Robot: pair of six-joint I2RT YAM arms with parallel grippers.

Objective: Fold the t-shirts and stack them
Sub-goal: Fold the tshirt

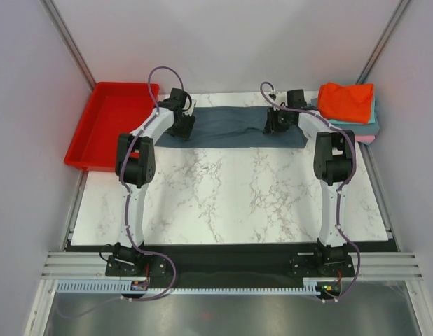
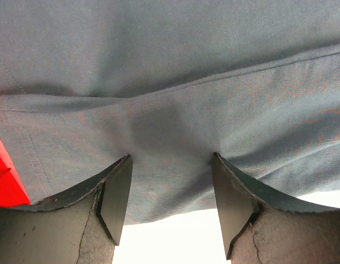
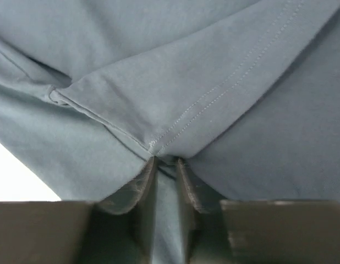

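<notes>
Folding step in hand: the slate blue-grey t-shirt [image 1: 230,127] lies along the far side of the table [image 1: 223,189]. The right gripper [image 3: 164,163] pinches a cloth fold; the left gripper [image 2: 171,165] stands spread over the shirt's left end. The next move probably requires opening the left wider, then lifting it away from the shirt.

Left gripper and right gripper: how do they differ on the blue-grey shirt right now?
The left gripper stands open, fingers wide apart with cloth between them; the right gripper is shut, pinching a hemmed fold. The left gripper is at the end of the blue-grey shirt nearest the red tray; the right gripper is at the end by the folded stack. Both are low on the shirt.
</notes>
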